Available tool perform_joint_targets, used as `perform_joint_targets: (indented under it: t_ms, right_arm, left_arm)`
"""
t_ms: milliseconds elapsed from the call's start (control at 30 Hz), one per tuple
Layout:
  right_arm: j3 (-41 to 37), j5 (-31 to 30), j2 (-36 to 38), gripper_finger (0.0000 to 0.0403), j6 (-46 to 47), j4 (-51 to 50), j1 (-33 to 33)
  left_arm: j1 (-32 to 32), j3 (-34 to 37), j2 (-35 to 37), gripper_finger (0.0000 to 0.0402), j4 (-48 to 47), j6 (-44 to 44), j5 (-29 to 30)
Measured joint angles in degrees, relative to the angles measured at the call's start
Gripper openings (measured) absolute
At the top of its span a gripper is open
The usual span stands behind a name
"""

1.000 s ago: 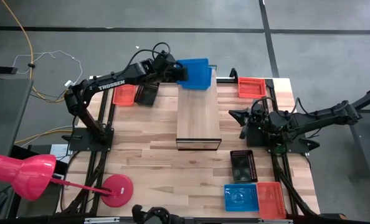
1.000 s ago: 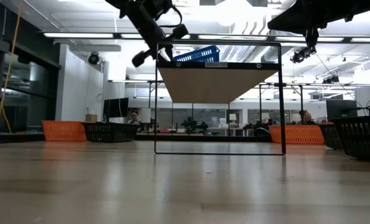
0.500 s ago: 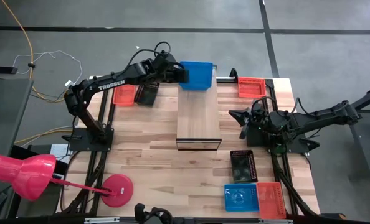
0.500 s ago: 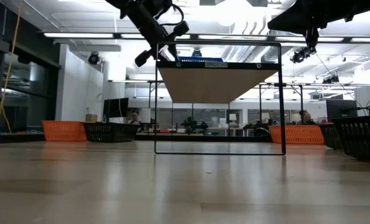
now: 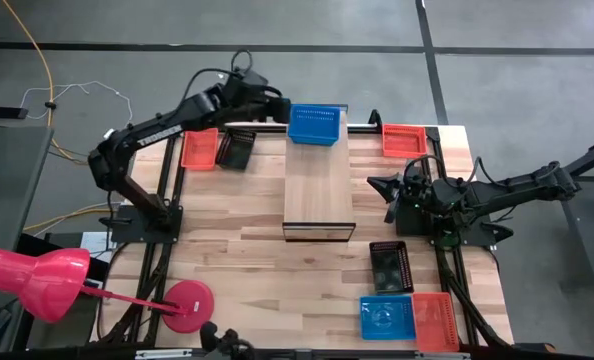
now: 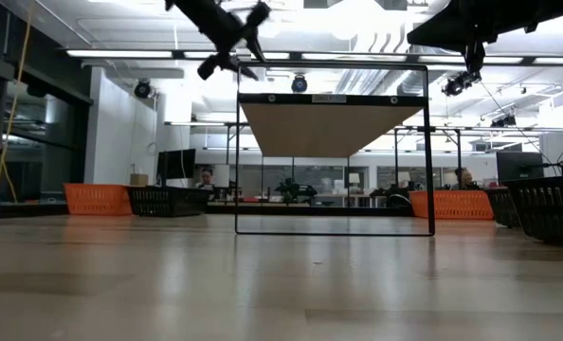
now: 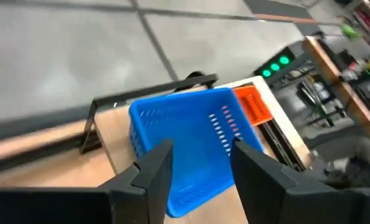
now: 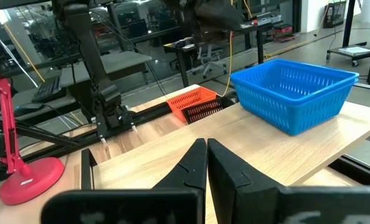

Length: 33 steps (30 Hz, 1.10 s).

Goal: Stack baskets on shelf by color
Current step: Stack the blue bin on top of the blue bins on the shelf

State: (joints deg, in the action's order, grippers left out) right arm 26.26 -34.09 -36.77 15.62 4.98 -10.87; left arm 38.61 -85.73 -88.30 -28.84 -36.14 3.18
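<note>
I see two blue baskets (image 5: 313, 123) sitting upright on the far end of the shelf (image 5: 318, 185), one nested in the other. My left gripper (image 5: 275, 106) is just off the baskets' left side, above the table's (image 5: 237, 250) far edge; from the left wrist camera its fingers (image 7: 155, 171) stand apart with the baskets beyond them, not touching them, so the pincer is released. On the table by the far left corner a red-orange basket (image 5: 199, 150) lies beside a black basket (image 5: 236, 151), the two side by side next to the left arm. Another red-orange basket (image 5: 404, 140) sits near the far right corner. Toward the near right corner I have a black basket (image 5: 389, 267), and closer to the near edge a third blue basket (image 5: 386, 317) just beside a red-orange one (image 5: 435, 320). My right gripper (image 5: 377, 184) waits over the right side of the table, pointing toward the shelf, its fingers (image 8: 194, 167) pressed together on nothing. A pink lamp (image 5: 47, 282) stands at the near left corner.
</note>
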Motion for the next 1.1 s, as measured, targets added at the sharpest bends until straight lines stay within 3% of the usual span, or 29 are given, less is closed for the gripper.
perform_joint_targets:
  t_ms: [167,267,367,533,733,1000,1100]
  right_arm:
    - [0.0,0.0,0.0,0.0,-0.3,0.0,0.0]
    - [0.0,0.2,0.0,0.0,-0.6,0.0,0.0]
    - [0.0,0.3,0.0,0.0,-1.5,0.0,0.0]
    - [0.0,0.3,0.0,0.0,-1.8,0.0,0.0]
    - [0.0,1.7,0.0,0.0,-6.1,3.2,0.0]
    - [0.0,6.6,0.0,0.0003,-14.0,10.1,0.0]
    - [0.7,6.4,0.0,0.0026,-14.5,9.8,0.0]
  left_arm:
    - [-3.6,1.1,5.8,0.0141,1.4,15.1,1.8]
    - [-9.0,6.3,10.9,0.0116,6.0,22.9,1.9]
    - [-15.4,15.8,17.1,0.0081,14.2,26.7,3.1]
    - [-24.2,38.4,28.1,0.0011,37.1,28.2,3.5]
    - [-27.5,56.7,36.2,0.0002,57.9,30.7,0.2]
    - [-27.3,65.0,39.8,0.0001,63.0,39.0,-6.9]
    - [-27.3,66.1,39.8,0.0,63.2,41.6,-7.3]
